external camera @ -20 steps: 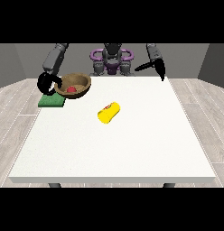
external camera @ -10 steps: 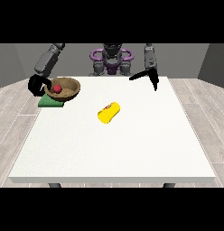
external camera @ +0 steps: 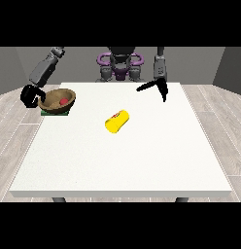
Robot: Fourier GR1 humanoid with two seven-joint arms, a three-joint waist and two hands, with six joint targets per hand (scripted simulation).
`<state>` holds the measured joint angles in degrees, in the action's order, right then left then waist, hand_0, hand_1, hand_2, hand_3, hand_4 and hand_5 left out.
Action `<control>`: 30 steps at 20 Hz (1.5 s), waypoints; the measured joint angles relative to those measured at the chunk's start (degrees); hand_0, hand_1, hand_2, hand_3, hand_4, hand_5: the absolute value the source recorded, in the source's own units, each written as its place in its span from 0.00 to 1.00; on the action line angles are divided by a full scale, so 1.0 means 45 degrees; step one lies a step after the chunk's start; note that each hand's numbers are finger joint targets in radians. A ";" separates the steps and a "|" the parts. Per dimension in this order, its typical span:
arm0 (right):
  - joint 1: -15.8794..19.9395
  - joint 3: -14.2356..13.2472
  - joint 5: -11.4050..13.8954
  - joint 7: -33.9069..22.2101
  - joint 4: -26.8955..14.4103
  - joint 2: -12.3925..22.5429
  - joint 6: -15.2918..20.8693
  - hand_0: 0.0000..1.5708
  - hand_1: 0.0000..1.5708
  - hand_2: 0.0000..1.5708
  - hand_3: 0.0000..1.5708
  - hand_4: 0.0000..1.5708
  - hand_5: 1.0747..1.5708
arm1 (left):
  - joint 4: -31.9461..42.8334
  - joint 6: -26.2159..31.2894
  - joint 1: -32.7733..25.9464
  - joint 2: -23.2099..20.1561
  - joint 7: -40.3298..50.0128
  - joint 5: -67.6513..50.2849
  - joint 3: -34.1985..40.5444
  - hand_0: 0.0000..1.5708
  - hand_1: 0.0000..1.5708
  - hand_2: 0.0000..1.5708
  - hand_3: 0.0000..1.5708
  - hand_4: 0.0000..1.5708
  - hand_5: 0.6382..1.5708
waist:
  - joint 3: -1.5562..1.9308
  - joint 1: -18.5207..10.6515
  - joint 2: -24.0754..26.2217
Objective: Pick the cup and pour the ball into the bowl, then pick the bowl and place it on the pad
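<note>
Okay, I see the hand at the view's left curled onto the wooden bowl's rim, bowl tilted over the green pad at the white table's far-left corner. Hand at the view's right hangs above the table, fingers spread, holding nothing. Table's near half is bare. Red ball sits inside the bowl; yellow cup lies on its side mid-table.

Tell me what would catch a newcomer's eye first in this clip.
The yellow cup lying on its side near the middle of the white table stands out most. Next comes the brown bowl with a red ball inside, tilted over the green pad at the table's far corner on the view's left, with the hand at the view's left at its rim. The hand at the view's right hangs above the table with nothing in it.
</note>
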<state>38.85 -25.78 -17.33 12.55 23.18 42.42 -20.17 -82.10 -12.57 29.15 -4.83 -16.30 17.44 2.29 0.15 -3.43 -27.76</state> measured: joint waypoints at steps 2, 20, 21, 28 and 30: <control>0.0213 -0.0032 0.0057 0.0105 -0.0147 0.0274 -0.0016 1.00 1.00 1.00 0.00 0.66 1.00 | -0.0332 -0.0042 -0.0010 -0.0012 0.0106 0.0097 -0.0081 0.00 0.00 0.00 0.00 0.00 0.99 | -0.0003 -0.0014 -0.0204; 0.0426 -0.0061 0.0081 -0.0531 -0.1253 0.0713 -0.0383 1.00 1.00 1.00 0.58 0.44 0.99 | -0.2082 0.0605 -0.0798 -0.0077 0.1562 -0.0129 -0.0381 0.00 0.00 0.00 0.00 0.00 1.00 | -0.0021 0.0002 0.0459; 0.0317 0.0077 0.0211 -0.0434 -0.1234 0.0528 -0.0286 1.00 1.00 1.00 0.65 0.44 0.99 | -0.2088 0.0608 -0.0835 -0.0021 0.1648 -0.0127 -0.0426 0.00 0.00 0.00 0.00 0.00 1.00 | -0.0024 -0.0005 0.0560; 0.0083 0.0359 0.0762 -0.0222 -0.1412 0.1179 0.0229 0.48 0.48 0.30 0.47 0.00 0.89 | -0.2948 0.0509 -0.0948 -0.0032 0.1634 -0.0071 -0.0452 0.00 0.00 0.00 0.00 0.00 0.99 | -0.0014 0.0012 -0.0144; 0.0184 0.0382 0.0899 -0.0374 -0.1443 0.1687 0.0452 0.12 0.12 0.30 0.27 0.00 0.84 | -0.3208 0.0500 -0.1012 -0.0038 0.1710 -0.0042 -0.0485 0.00 0.00 0.00 0.00 0.00 0.99 | -0.0008 -0.0005 -0.0290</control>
<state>39.67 -24.07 -13.28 10.87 16.69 50.01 -18.14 -96.53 -10.32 24.60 -5.01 -8.61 17.25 0.11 0.11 -3.46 -29.07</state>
